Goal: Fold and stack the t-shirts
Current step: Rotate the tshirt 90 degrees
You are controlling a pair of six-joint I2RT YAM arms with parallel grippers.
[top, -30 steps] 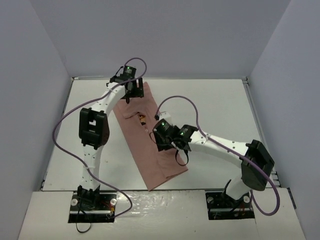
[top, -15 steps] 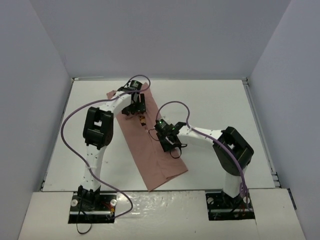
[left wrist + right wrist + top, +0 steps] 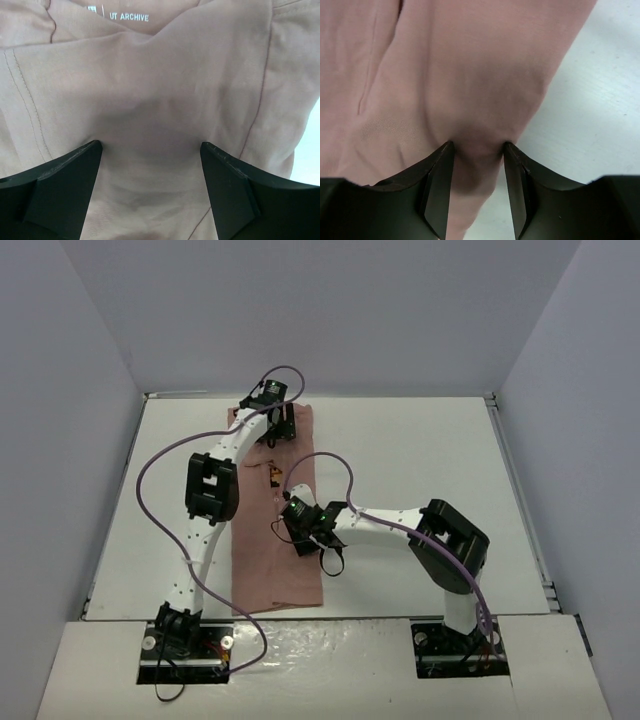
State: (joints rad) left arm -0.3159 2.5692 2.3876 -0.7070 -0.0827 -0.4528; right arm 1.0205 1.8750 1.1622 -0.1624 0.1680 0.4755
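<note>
We see the pink t-shirt (image 3: 275, 575) stretched as a strip left of centre in the overhead frame, our right gripper (image 3: 477, 145) part open over its edge, our left gripper (image 3: 150, 145) spread wide over its upper end.

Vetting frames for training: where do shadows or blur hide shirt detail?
Left wrist: the t-shirt is sharp, its white text legible, soft shadow between the left gripper's fingers. Right wrist: shadow darkens fabric between the right gripper's parted fingers. Top external: evenly lit, sharp.
</note>
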